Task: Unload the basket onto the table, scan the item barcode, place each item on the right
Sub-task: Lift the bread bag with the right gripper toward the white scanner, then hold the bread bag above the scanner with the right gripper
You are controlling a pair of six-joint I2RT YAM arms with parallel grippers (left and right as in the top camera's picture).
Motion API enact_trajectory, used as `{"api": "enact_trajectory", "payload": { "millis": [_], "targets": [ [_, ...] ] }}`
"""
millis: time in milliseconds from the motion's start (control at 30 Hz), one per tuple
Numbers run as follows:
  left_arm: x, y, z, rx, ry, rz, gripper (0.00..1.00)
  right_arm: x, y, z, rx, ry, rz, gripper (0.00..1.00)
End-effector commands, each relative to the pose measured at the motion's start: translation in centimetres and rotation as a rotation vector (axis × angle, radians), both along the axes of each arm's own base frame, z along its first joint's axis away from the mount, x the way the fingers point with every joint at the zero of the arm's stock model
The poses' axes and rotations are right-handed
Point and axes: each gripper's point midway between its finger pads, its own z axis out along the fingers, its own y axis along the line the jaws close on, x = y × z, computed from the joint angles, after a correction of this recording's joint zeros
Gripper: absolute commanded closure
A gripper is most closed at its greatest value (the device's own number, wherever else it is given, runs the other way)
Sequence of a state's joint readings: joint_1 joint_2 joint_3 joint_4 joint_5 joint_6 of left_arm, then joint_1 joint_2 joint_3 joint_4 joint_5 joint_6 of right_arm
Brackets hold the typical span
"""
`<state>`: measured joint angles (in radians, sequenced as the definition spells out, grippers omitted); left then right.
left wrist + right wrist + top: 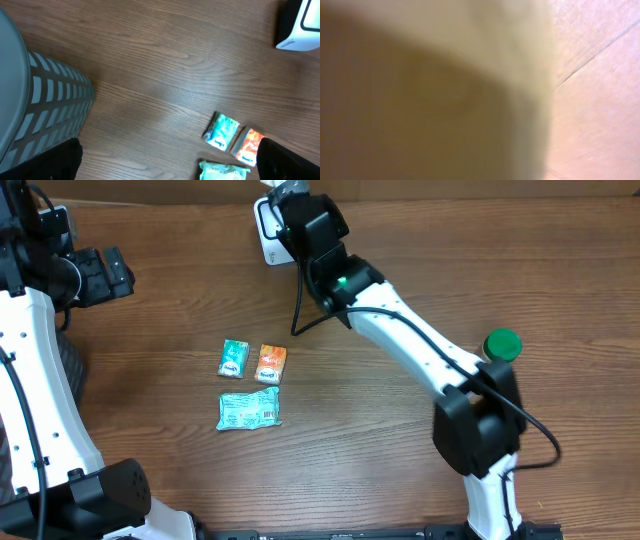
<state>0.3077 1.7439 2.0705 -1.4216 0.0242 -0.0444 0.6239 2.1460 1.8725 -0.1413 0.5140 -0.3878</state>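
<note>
While the right gripper (284, 202) is raised in the air near the white plastic barcode scanner (268, 238) at the far edge of the brown wooden table (420, 460), its fingers are drawn together. Its own camera shows only a pale blur, so I can't tell what it actually grips. The left gripper (105, 272) hangs with jaws wide apart, well away to the side above a grey slatted basket (45, 95), seemingly ready to fetch. The pale green crinkled foil packet (249, 409) lies flat mid-table with its printed label upward, probably so the code can be read. Just beyond it sit a small teal sachet (234, 358) and a small orange sachet (270, 363), side by side. Something is already lifted.
</note>
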Motion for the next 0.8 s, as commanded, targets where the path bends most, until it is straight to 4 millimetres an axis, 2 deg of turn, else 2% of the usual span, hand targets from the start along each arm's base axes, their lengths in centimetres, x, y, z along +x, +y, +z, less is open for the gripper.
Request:
{"api": "enact_trajectory", "payload": {
  "millis": [0, 133, 333, 667, 767],
  "targets": [
    [0.0, 0.1, 0.4, 0.019, -0.008, -0.017, 0.0, 1.5, -0.9, -0.7, -0.296, -0.071, -0.006, 0.96],
    [0.0, 0.1, 0.4, 0.019, -0.008, -0.017, 0.0, 2.4, 0.2, -3.3, -0.506, -0.087, 0.085, 0.96],
    [0.0, 0.1, 0.4, 0.019, -0.008, -0.017, 0.0, 3.1, 2.2, -7.2, -0.616, -0.092, 0.207, 0.96],
    [0.0, 0.1, 0.4, 0.019, -0.008, -0.017, 0.0, 4.8, 2.0, -9.4, -0.62, -0.17, 0.13, 0.96],
    [0.0, 0.1, 0.4, 0.019, -0.007, -0.017, 0.0, 5.1, 1.4, -10.3, -0.638, -0.156, 0.121, 0.96]
  ]
}}
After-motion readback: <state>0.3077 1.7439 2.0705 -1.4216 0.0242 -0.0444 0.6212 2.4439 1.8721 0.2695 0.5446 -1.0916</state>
